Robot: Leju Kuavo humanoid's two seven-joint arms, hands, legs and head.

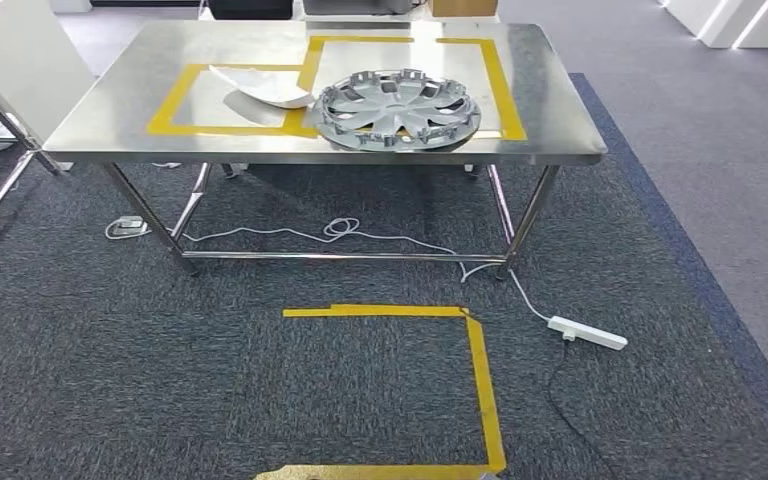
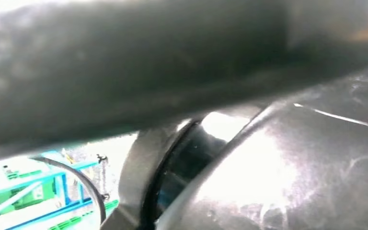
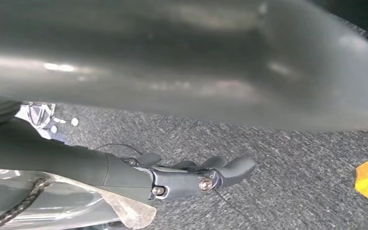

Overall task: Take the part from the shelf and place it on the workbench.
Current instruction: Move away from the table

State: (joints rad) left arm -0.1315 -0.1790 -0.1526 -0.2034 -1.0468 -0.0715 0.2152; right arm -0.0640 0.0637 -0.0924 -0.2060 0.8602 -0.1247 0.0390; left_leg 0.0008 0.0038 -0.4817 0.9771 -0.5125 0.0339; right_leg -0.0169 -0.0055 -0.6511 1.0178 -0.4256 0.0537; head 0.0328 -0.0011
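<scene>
Hubcap [image 1: 398, 108], silver and bearing no readable writing, lies flat on the steel workbench [image 1: 110, 120] inside yellow tape, beside a white curved panel [image 1: 265, 85], well apart from the fingers. The right hand [image 3: 191, 179] hangs over grey carpet [image 3: 278, 153], fingers [image 3: 237, 167] nearly straight, holding nothing. Left hand's state cannot be told.

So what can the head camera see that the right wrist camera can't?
Head view alone: the steel workbench, with a silver wheel cover and a white curved part lying on it inside yellow tape outlines, plus a white power strip on the floor. Right wrist view alone: the right hand, fingers stretched out, holding nothing. Both show the dark grey carpet and yellow floor tape.
</scene>
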